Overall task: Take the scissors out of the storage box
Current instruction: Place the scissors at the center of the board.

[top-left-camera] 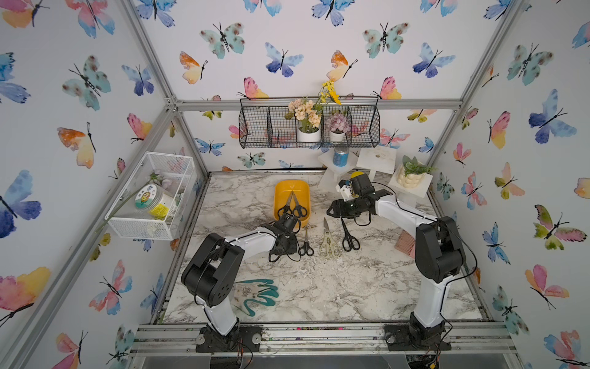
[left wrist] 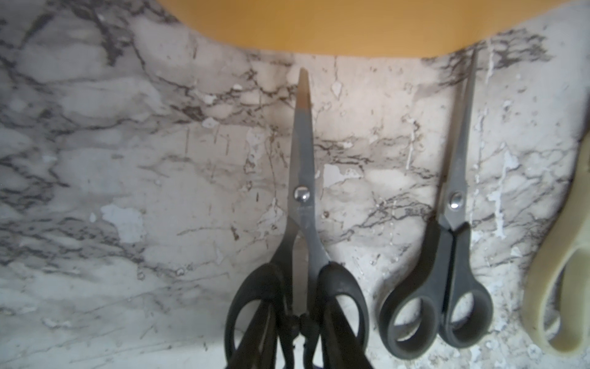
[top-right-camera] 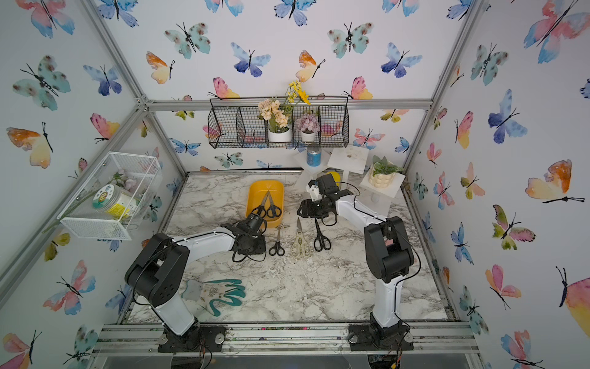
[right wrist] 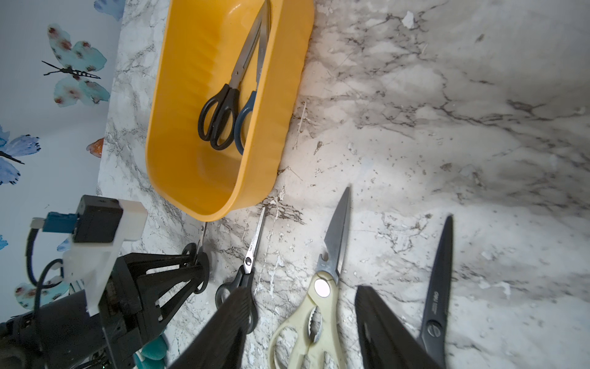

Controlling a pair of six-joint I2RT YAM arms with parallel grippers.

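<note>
black-handled steel scissors rest on the marble table, just outside the yellow-orange plastic storage box. step in hand, by judgement: setting this pair down. two pairs lie inside; next calls for a reach into the box. left gripper: jaws narrow about the handles, grip or mere contact cannot be told. right gripper: half open, empty.

Left gripper lower left in right wrist view, jaw gap unclear, right gripper right of centre in a top view, jaws apart.
</note>
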